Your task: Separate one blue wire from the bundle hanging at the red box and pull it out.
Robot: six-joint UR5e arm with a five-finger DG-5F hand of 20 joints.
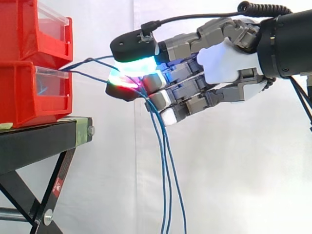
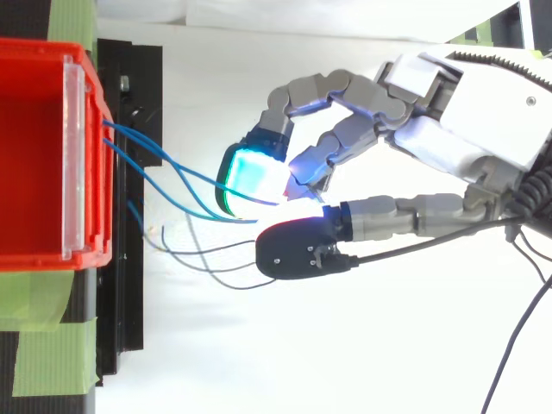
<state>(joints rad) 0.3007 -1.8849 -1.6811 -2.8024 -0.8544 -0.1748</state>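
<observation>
— Robot hand (image 1: 225, 62) first: what state do you have it in?

— Closed in a pinch. Your glowing fingertips (image 1: 135, 67) meet on the blue wires (image 1: 165, 161) just in front of the red box (image 1: 29, 92). That box sits at the edge of the stand (image 1: 44, 137) nearest the robot hand. The palm is well apart from the box.

— Where do the wires run?

— They leave the top of the box's front and cross the gap to the pinch. From there they drop over the lower fingers and hang straight down past that same edge of the stand. From above you can see several strands fan out of the box and converge on the pads.

— Which step are you in?

— I'd judge the separating step. The grip is made, but the pull-out is not yet done, since the wires reach right up to the box.

— Do you hold just one wire?

— I cannot tell. More than one strand reaches the pads, and the pads hide how many sit between them.

— What does your next move call for?

— Make sure a single strand is pinched. Then draw the robot hand level and straight away from the box with the pinch firm. A thin wire may slip between thick pads. If the neighbouring strands come along too, you probably need to ease off and pick again.
</observation>
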